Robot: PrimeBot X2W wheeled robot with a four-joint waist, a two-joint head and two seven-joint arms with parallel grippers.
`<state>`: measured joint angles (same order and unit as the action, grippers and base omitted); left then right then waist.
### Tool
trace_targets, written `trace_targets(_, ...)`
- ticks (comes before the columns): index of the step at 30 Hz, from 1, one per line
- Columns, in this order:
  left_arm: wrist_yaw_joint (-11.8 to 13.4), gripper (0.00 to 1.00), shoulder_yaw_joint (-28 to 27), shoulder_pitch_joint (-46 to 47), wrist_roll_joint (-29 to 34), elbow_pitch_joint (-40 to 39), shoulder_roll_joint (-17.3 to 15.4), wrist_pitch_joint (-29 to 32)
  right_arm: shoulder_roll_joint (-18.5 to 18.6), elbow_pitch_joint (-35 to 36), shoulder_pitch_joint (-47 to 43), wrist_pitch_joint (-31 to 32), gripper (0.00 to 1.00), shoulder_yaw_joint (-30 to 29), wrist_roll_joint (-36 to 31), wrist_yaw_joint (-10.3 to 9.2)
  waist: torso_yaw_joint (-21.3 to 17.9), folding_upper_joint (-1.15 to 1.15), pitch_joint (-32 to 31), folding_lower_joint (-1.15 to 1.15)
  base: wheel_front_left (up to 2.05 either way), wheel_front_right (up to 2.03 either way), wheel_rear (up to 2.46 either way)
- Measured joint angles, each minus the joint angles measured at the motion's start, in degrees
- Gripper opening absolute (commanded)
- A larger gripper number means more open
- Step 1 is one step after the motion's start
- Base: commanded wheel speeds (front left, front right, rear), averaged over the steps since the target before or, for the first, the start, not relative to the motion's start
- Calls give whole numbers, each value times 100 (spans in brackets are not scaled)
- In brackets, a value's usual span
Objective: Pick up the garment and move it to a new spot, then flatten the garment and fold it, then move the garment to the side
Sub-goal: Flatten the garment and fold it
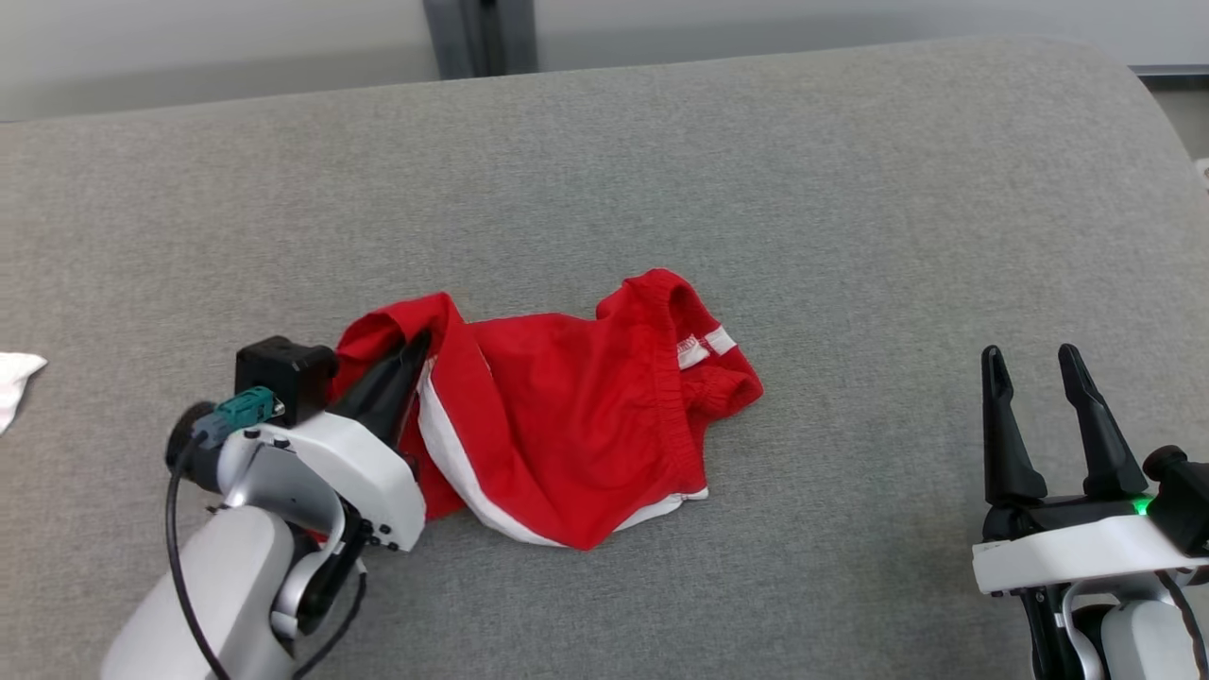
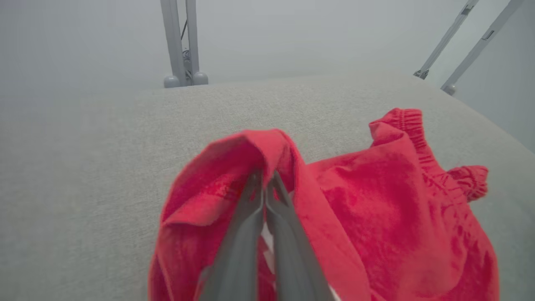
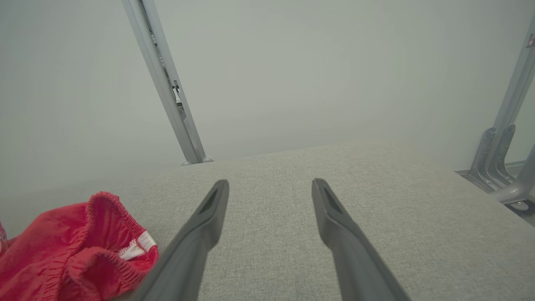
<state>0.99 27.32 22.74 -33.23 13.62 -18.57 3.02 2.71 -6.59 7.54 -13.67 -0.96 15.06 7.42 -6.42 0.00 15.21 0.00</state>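
Observation:
The garment (image 1: 557,416) is a pair of red shorts with white side stripes and an elastic waistband, lying crumpled in the middle of the grey padded surface. My left gripper (image 1: 416,351) is at its left end, shut on a raised fold of the red cloth. In the left wrist view the two fingers meet at the cloth fold, left gripper (image 2: 264,177), with the garment (image 2: 376,217) spreading to the right. My right gripper (image 1: 1034,364) stands open at the lower right, well clear of the cloth. In the right wrist view the right gripper (image 3: 271,186) is over bare surface, the garment (image 3: 71,246) at lower left.
The grey padded surface (image 1: 850,189) stretches wide behind and to the right of the shorts. A white cloth scrap (image 1: 14,382) lies at the far left edge. Metal frame posts (image 2: 182,42) stand beyond the far edge.

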Motion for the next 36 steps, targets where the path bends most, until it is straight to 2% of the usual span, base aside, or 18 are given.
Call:
trace_targets(6,143,0,26,-86,323,-1188,-838,720,-5,-12,-9,-3,100,-16,12,0,248,0,-78,0,0,0,0)
trace_targets(7,143,0,26,-86,323,-1188,-838,720,-5,-12,-9,-3,100,-16,12,0,248,0,-78,0,0,0,0)
trace_targets(8,159,0,33,-169,364,-1580,-1155,1051,-3,-11,-8,2,100,-25,12,0,324,0,-104,0,0,0,0)
trace_targets(10,158,0,38,-245,392,-1968,-1439,1423,-4,-7,-7,4,100,-33,11,0,388,0,-125,0,0,0,0)
trace_targets(14,155,0,45,-524,201,-2334,-1771,2003,-4,-12,-7,12,100,-40,11,0,445,0,-167,0,0,0,0)
trace_targets(17,190,0,36,-978,-177,-2514,-2003,2479,-5,-51,-19,20,100,-33,15,0,455,0,-223,0,0,0,0)
trace_targets(20,222,0,-2,-1486,-744,-2644,-2089,2849,-5,-93,-90,19,100,-52,55,0,463,0,-256,0,0,0,0)
trace_targets(23,344,0,-105,-1879,-1033,-2715,-2330,3101,-2,-120,-109,21,100,-79,54,0,490,0,-279,0,0,0,0)
trace_targets(30,568,0,-424,-2356,-1352,-3076,-2738,3276,-4,-48,-125,100,100,-158,42,0,567,0,-323,0,0,0,0)
trace_targets(33,510,0,-476,-2300,-1414,-3181,-2674,3190,-3,-5,-130,140,100,-177,35,0,612,0,-325,0,0,0,0)
trace_targets(36,405,0,-431,-2002,-1433,-3037,-2441,3084,-7,23,-122,190,100,-118,25,0,615,0,-306,0,0,0,0)
